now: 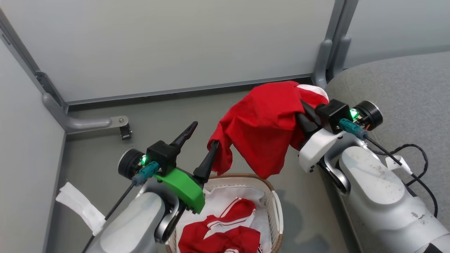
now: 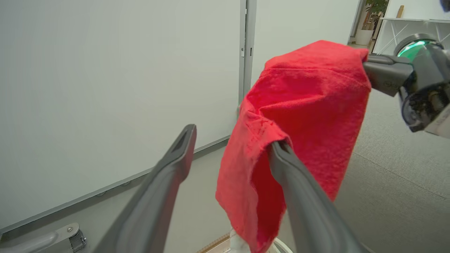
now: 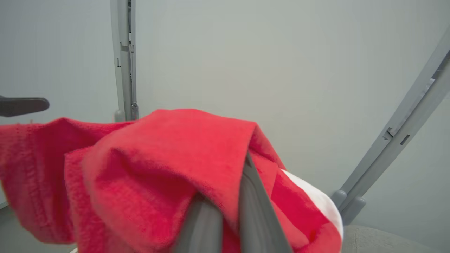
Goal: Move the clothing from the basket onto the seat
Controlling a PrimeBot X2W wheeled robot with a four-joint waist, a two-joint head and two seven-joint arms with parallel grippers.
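My right end effector (image 1: 305, 114) is clamped on a red garment (image 1: 263, 123) hanging to its left, above the basket (image 1: 277, 207). My left end effector (image 1: 204, 135) is apart, one finger touching a fold. Likely next: clear that finger, then swing right to the seat (image 1: 404, 88).

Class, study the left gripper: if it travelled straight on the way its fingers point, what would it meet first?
The left gripper is open, with the red garment hanging on one fingertip; beyond that, probably the pale partition wall, though depth is unclear.
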